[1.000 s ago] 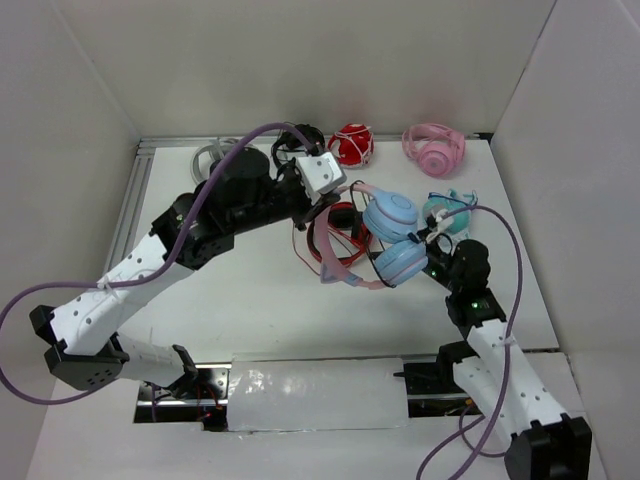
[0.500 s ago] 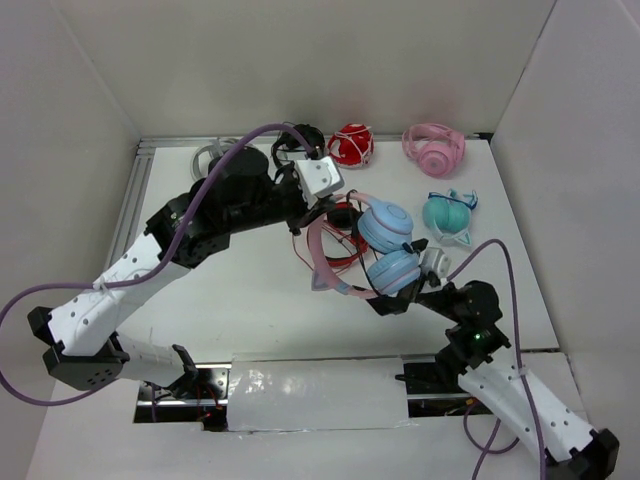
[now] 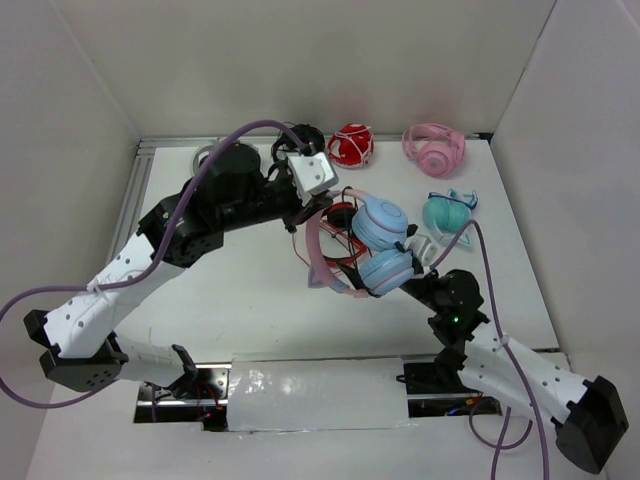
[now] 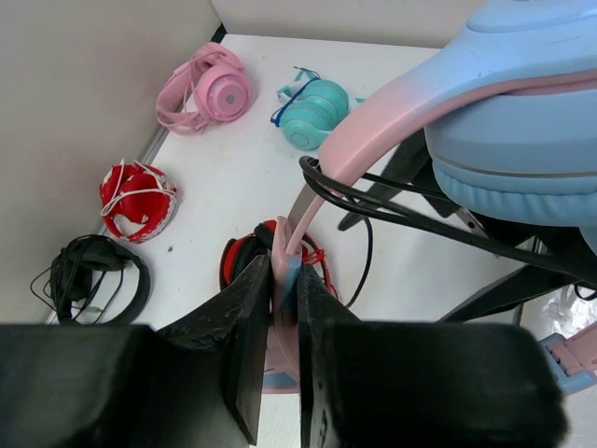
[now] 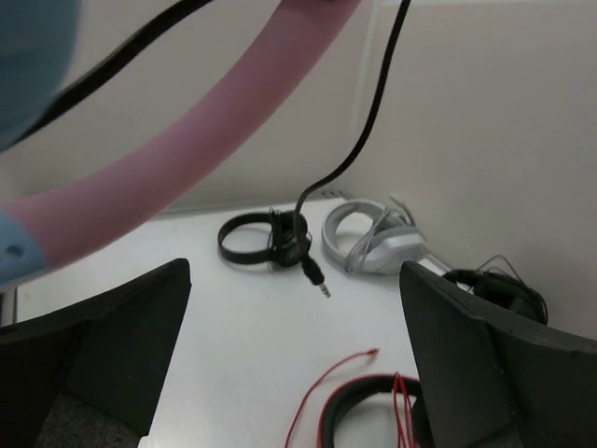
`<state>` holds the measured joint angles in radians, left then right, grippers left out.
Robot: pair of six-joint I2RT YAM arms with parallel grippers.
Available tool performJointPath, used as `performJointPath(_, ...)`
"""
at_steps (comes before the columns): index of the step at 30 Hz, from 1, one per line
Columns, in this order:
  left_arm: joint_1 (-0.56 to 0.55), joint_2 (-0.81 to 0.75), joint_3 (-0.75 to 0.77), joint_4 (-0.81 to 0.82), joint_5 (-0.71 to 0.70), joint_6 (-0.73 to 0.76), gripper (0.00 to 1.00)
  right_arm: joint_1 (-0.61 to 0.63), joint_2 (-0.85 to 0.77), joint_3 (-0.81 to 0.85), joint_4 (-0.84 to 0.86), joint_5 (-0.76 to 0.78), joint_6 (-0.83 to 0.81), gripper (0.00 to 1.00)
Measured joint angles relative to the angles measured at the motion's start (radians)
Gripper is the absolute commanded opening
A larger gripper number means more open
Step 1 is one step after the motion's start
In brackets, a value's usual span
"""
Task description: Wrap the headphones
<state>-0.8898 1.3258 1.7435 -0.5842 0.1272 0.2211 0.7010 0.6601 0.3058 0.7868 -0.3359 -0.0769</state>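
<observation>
The headphones hang above the table: two light-blue ear cups [image 3: 380,222], a pink headband [image 3: 318,262] and a thin black cable. My left gripper [image 3: 318,205] is shut on the headband; the left wrist view shows the band [image 4: 373,140] pinched between my jaws [image 4: 284,280], with the cable [image 4: 420,224] looped under a cup [image 4: 522,140]. My right gripper [image 3: 402,284] sits just below the lower cup, open and empty. In the right wrist view [image 5: 295,280] the headband [image 5: 168,177] crosses overhead and the cable's plug [image 5: 321,287] dangles free between the fingers.
A red pair [image 3: 340,228] lies on the table under the held headphones. Along the back are a black pair [image 3: 300,140], a grey pair [image 3: 210,155], a wrapped red pair [image 3: 351,146] and the all-pink pair [image 3: 434,148]. The teal pair [image 3: 447,213] lies at right.
My right gripper has swung left from beside the teal pair to under the lower ear cup. The headphones have shifted slightly left with the left gripper still holding the band.
</observation>
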Motion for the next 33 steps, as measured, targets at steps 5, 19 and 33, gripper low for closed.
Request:
performJointPath(5,0.001,-0.002,0.0,0.001,0.009,0.01,0.0,0.003,0.135,0.083,0.041,0.0,-0.003,0.96)
performJointPath(19,-0.004,-0.029,0.001,0.019,-0.018,0.011,0.0,0.008,0.43,0.221,0.172,-0.019,0.038,0.02)
performJointPath(33,0.017,-0.032,-0.083,0.03,-0.084,-0.01,0.0,-0.188,0.201,0.095,0.029,0.194,0.173,0.0)
